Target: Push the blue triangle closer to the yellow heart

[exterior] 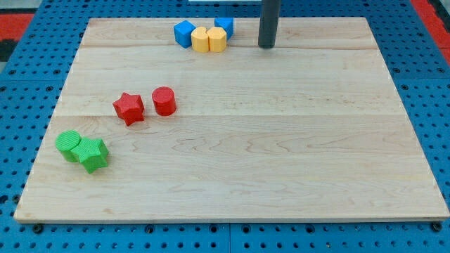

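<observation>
Two blue blocks and two yellow blocks sit clustered at the top edge of the wooden board. One blue block touches the left side of the left yellow block. The other blue block sits behind the right yellow block, touching it. The two yellow blocks touch each other. The right blue block is the triangle and the left yellow block is the heart. My tip rests on the board to the right of the cluster, a short gap from the right blue block.
A red star and a red cylinder sit side by side left of centre. A green cylinder and a green star touch each other near the left edge. A blue pegboard surrounds the board.
</observation>
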Robot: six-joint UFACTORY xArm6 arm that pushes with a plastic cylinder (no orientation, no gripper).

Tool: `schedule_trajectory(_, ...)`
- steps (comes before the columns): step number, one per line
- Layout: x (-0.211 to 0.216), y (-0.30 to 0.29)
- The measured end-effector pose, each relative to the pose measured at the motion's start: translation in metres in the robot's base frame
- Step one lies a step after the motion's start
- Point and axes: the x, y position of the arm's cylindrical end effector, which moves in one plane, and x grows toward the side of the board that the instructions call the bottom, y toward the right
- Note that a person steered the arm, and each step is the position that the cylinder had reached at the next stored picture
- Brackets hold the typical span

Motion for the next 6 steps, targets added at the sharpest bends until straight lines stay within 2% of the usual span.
schedule_trajectory(1, -0.040, -0.013)
schedule_trajectory(2, -0.046, -0.047)
schedule_trajectory(4, -0.030, -0.109)
schedule_trajectory(5, -0.017, -0.124)
schedule_trajectory(6, -0.028, -0.124)
